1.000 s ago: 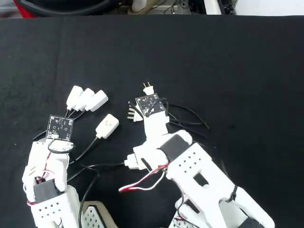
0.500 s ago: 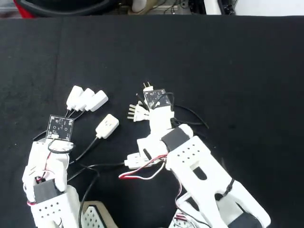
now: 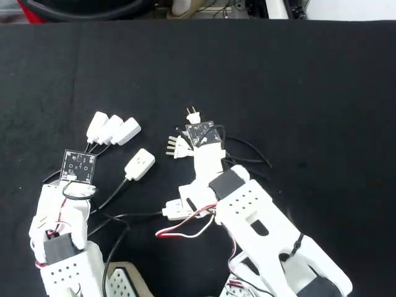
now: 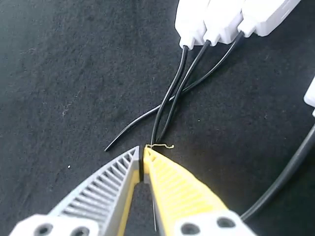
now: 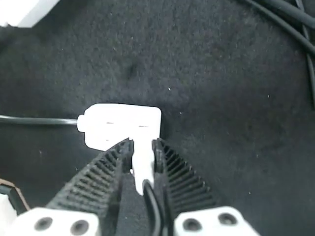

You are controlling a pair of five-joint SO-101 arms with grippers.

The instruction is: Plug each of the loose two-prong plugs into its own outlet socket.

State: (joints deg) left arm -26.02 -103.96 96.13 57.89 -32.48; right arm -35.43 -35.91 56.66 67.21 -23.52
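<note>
Black table (image 3: 322, 80) with white sockets (image 3: 112, 129), cables (image 3: 117, 192)

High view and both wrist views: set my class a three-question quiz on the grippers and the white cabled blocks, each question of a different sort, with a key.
1. True or false: the left gripper holds a plug.
2. Multiple choice: how many white blocks lie side by side in the cluster near the left arm? A two, B three, C five.
3. Short answer: what is the right gripper shut on?
Key: 1 false, it is shut with no plug in it. 2 B. 3 a white plug.
</note>
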